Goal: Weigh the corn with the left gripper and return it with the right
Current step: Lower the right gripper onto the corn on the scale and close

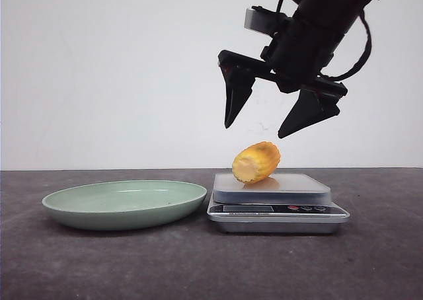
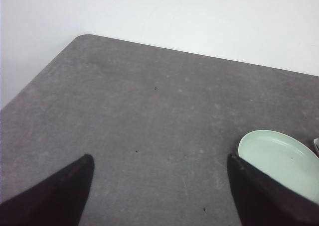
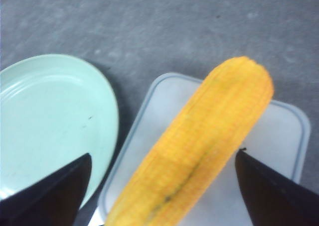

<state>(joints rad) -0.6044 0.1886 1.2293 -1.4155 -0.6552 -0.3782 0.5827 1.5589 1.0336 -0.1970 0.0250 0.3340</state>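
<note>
The yellow-orange corn (image 1: 256,161) lies on the platform of the silver scale (image 1: 277,202), its cut end facing the front. In the right wrist view the corn (image 3: 199,146) lies diagonally across the scale platform (image 3: 279,131). My right gripper (image 1: 260,131) hangs open directly above the corn, jaws wide apart, not touching it; it shows open in its wrist view (image 3: 162,159). My left gripper (image 2: 160,159) is open and empty over bare table; it is out of the front view.
A pale green plate (image 1: 125,203) sits empty just left of the scale; its rim also shows in the left wrist view (image 2: 279,159) and the right wrist view (image 3: 50,116). The dark grey table (image 2: 149,101) ends at a rounded far corner by a white wall.
</note>
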